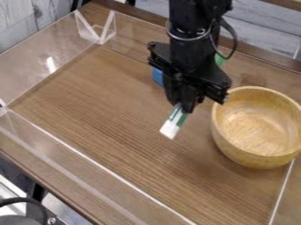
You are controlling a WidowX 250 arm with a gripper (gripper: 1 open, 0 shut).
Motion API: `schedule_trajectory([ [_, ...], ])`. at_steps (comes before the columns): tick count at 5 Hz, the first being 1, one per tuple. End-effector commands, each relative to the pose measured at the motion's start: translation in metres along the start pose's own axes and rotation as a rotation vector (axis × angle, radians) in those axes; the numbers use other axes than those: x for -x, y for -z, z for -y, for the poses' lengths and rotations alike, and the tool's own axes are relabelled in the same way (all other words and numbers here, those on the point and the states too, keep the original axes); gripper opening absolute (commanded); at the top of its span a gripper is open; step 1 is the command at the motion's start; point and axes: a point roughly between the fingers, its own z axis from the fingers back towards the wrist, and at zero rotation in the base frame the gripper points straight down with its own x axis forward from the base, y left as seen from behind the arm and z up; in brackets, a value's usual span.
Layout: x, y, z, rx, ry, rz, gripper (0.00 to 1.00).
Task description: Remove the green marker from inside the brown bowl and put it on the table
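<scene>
My gripper (pixel 185 104) hangs over the table (pixel 106 105), just left of the brown bowl (pixel 255 126), and is shut on the green marker (pixel 177 121). The marker slants down and to the left from the fingers, its white end lowest and a little above the wood. Its green upper part is partly hidden between the fingers. The bowl stands at the right with nothing visible inside it.
A blue block (pixel 159 76) lies behind the gripper, mostly hidden by it. Low clear acrylic walls (pixel 47 61) edge the tabletop, with a folded clear piece (pixel 94 28) at the back left. Black cables trail from the arm above the bowl.
</scene>
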Motion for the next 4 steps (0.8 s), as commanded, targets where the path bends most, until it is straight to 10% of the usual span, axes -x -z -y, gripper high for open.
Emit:
schedule_trajectory([
  [1, -0.0053, -0.0096, -0.0046, -0.008, -0.016, 0.053, 0.00],
  [4, -0.0072, -0.0022, -0.0100, -0.017, -0.048, 0.078, 0.00],
])
